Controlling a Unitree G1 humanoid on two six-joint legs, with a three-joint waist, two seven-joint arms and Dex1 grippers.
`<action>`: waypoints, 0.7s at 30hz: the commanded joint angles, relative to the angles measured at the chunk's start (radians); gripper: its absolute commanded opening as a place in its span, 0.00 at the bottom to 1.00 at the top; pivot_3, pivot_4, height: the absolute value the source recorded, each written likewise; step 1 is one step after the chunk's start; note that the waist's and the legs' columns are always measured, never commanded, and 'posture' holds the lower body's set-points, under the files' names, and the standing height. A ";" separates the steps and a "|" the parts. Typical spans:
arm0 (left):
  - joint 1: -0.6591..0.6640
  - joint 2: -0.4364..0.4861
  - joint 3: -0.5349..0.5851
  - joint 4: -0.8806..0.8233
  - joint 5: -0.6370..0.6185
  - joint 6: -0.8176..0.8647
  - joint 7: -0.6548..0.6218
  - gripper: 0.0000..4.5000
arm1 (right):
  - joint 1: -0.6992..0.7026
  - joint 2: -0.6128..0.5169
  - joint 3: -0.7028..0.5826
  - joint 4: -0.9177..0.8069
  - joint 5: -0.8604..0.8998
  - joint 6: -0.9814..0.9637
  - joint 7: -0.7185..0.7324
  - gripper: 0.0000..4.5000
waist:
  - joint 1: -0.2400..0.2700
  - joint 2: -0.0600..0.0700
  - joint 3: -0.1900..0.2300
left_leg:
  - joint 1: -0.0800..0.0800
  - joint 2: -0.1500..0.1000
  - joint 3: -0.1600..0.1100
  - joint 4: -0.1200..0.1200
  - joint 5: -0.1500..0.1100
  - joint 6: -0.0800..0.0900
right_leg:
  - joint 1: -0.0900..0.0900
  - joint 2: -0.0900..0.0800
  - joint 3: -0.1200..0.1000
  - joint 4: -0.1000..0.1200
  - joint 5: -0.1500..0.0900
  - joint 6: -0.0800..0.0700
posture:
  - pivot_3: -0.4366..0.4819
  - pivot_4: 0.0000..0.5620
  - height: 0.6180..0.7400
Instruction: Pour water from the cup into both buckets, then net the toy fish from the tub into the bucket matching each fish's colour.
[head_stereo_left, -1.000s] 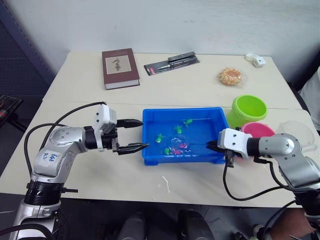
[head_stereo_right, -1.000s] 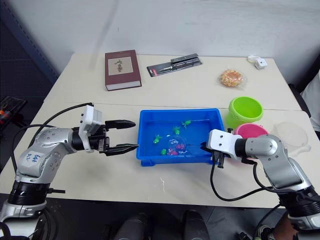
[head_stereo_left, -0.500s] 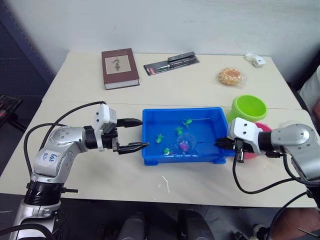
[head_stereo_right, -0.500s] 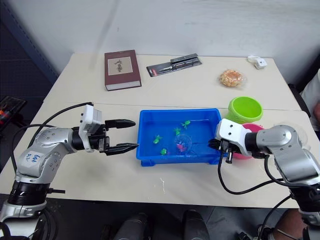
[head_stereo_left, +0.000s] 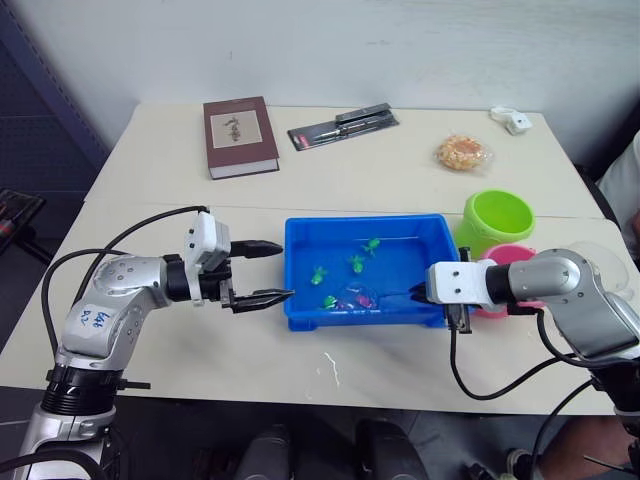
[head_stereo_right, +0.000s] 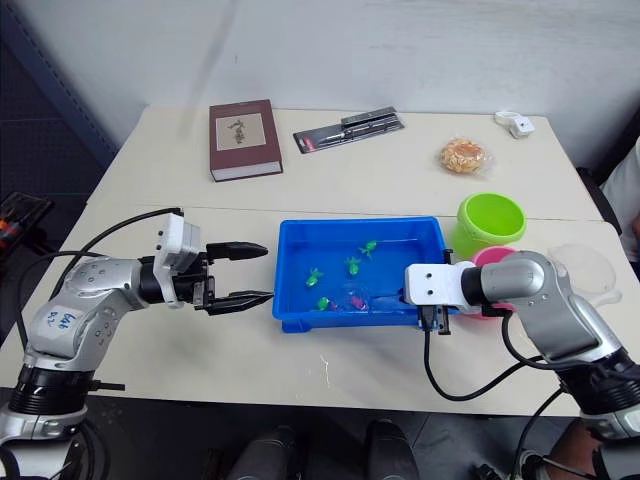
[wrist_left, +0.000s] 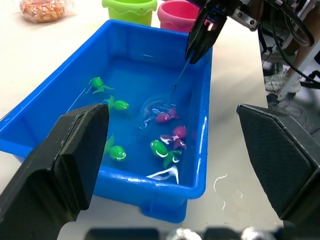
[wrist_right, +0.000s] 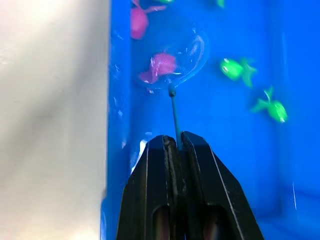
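1. The blue tub (head_stereo_left: 300, 240) stands on the table (head_stereo_left: 400, 175), and all places below are given from this tub.
2. The left gripper (head_stereo_left: 268, 270) hovers just beside the tub's left short wall, outside it. Its two black fingers stand wide apart and hold nothing.
3. The right gripper (head_stereo_left: 418, 294) is at the tub's right end, close to the near right corner. Its fingers are closed tightly on the thin dark handle of the net (wrist_right: 172, 62).
4. The hoop of the net lies low in the water in the near middle part of the tub. In the right wrist view one pink fish (wrist_right: 160, 66) sits inside the hoop.
5. More pink fish (wrist_left: 179, 132) are in the water just beside the hoop, toward the near wall of the tub.
6. Several green fish (head_stereo_left: 319, 275) are spread in the water, some near the hoop and others closer to the far wall of the tub.
7. The pink bucket (head_stereo_left: 512, 258) stands just to the right of the tub, partly behind the right arm.
8. The lime green bucket (head_stereo_left: 497, 220) stands just beyond the pink one, near the tub's far right corner.
9. The clear cup (head_stereo_left: 600, 262) is further right of the pink bucket, at the table edge.
10. Beyond the tub's far wall, well apart from it, lie a brown book (head_stereo_left: 239, 135) to the far left and a dark flat package (head_stereo_left: 343, 126) next to it.
11. A bag of snacks (head_stereo_left: 464, 153) lies far right, and a small white object (head_stereo_left: 514, 121) lies further still.
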 joint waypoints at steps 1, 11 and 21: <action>0.003 0.032 0.026 0.011 0.003 -0.030 -0.034 0.98 | -0.043 0.015 0.013 -0.030 -0.008 0.020 0.027 0.00 | 0.000 0.000 0.000 | 0.000 0.000 0.000 0.000 0.000 0.000 | 0.000 0.000 0.000 0.000 0.000 0.000 | 0.48 0.27 0.99; 0.016 0.088 0.051 0.044 0.009 -0.048 -0.075 0.98 | -0.104 0.036 -0.025 -0.049 0.108 0.255 0.101 0.00 | 0.001 0.000 0.000 | 0.000 0.000 0.000 0.000 0.000 0.000 | 0.000 0.000 0.000 0.000 0.000 0.000 | 0.48 0.27 0.99; 0.020 0.082 0.048 0.029 0.009 -0.045 -0.059 0.98 | -0.130 0.039 -0.057 -0.031 0.168 0.366 0.081 0.00 | 0.000 0.000 0.000 | -0.001 0.000 -0.001 0.000 0.000 0.000 | 0.000 -0.001 0.000 0.000 0.000 0.000 | 0.48 0.27 0.99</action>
